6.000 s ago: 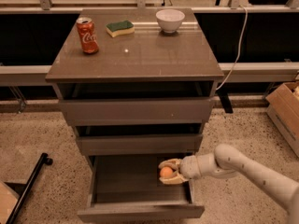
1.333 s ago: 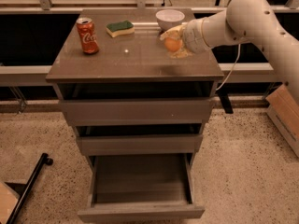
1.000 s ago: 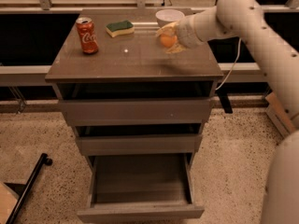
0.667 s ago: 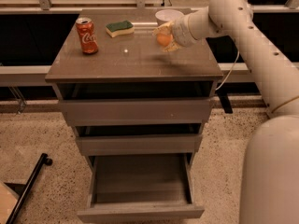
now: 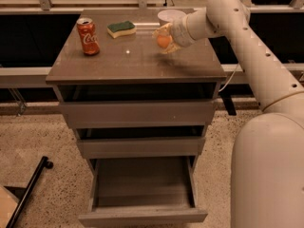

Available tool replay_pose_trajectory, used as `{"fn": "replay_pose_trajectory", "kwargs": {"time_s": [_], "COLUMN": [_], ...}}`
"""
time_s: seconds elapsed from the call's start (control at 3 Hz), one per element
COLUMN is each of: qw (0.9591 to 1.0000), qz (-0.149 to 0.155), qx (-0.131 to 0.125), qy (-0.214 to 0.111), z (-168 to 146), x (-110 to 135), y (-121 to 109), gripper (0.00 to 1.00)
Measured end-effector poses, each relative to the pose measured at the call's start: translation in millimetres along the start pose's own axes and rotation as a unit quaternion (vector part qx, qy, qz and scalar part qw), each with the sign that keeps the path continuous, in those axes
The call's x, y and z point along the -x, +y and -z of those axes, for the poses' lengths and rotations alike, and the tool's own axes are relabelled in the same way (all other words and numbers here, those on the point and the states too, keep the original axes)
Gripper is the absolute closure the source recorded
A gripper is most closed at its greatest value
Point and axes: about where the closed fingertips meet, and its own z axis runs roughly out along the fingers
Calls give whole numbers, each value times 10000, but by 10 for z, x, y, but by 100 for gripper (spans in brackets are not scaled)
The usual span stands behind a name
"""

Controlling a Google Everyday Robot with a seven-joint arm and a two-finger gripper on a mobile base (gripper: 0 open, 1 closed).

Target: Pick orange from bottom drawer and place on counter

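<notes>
The orange (image 5: 164,41) is a small round fruit between the fingers of my gripper (image 5: 165,39), just above the right rear part of the counter (image 5: 128,61). The gripper is opening around it and comes in from the right on a long white arm. The bottom drawer (image 5: 142,194) stands pulled out below, and its inside looks bare.
On the counter stand a red soda can (image 5: 88,36) at the left, a green sponge (image 5: 120,28) at the back middle, and a white bowl (image 5: 170,16) right behind the gripper. The two upper drawers are slightly ajar. A black rod (image 5: 26,194) lies on the floor at left.
The gripper has lifted the orange out of the bottom drawer up to the counter. It is now holding still over the counter.
</notes>
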Motion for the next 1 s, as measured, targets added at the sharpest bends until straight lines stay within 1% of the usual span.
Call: {"fn": "replay_pose_trajectory", "kwargs": {"time_s": [0.33, 0.67, 1.0], "qw": [10000, 10000, 10000], "qz": [-2, -3, -3], "qx": [13, 21, 22], "qy": [-29, -52, -53], "z": [-40, -72, -72], "x": [19, 35, 35], "y": [11, 17, 17], "gripper": [12, 0, 0]}}
